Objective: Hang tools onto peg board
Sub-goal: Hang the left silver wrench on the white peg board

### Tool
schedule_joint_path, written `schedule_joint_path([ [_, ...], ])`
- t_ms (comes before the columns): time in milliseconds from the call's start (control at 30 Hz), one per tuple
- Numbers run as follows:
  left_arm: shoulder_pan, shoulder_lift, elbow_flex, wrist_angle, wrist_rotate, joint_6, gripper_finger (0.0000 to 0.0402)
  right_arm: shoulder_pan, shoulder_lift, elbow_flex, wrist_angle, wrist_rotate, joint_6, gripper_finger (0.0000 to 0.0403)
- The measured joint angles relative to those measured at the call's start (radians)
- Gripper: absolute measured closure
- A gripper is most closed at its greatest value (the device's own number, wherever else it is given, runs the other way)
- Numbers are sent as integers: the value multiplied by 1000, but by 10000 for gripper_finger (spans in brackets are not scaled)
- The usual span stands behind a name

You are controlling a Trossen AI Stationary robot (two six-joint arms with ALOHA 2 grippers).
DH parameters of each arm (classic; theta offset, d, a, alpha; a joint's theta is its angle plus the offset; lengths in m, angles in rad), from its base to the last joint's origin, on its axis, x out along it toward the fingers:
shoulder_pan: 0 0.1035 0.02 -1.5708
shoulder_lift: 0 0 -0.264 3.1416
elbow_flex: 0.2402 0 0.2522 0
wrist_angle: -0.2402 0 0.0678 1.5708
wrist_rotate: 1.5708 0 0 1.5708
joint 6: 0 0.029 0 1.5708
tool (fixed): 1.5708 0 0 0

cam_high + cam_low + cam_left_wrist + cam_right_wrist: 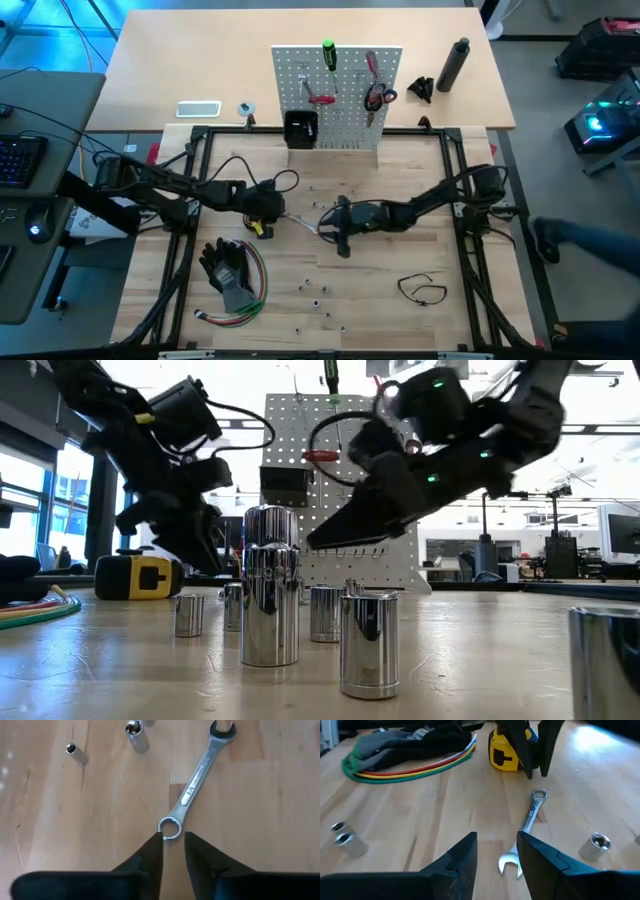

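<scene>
The light wooden table (400, 300) carries everything. The peg board (345, 120) stands upright at the middle of its far edge, with a small black bin (300, 128) on its front. A green-handled screwdriver (328, 55), a red-handled tool (321, 97) and red-handled scissors (377, 96) hang on it.

The left arm reaches in from the table's left edge toward the middle. The left gripper (173, 845) is low over the wood, its fingers (150, 857) hovering just short of the ring end of the silver wrench (192, 790), which lies flat on the table. The gap between them is narrow; neither fingertip touches the ring yet, and the wrench is not pinched.

The right arm comes in from the right edge. The right gripper (497, 852) hangs over the wrench's open end, its jaws spread partway, with nothing between them but that end of the wrench; contact cannot be told.

The yellow tape measure (505, 752) sits just beside the left gripper. Black gloves (228, 270) and a bundle of coloured wires (245, 300) lie toward the near left corner. A thin black loop (422, 290) lies toward the near right. Small metal sockets (315, 292) are scattered near the near edge.
</scene>
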Motion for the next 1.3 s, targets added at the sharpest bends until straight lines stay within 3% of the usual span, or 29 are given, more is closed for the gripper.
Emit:
schedule_joint_path([
  [400,30,167,6,136,44,68,397,-31,54,94,-72,-5,0,269],
  [667,30,204,5,192,57,88,401,-55,54,94,-129,28,25,269],
  [933,30,204,3,186,59,90,401,-91,54,93,-164,67,-55,269],
  [1300,30,205,2,187,59,85,401,-185,94,109,-177,-120,-90,269],
])
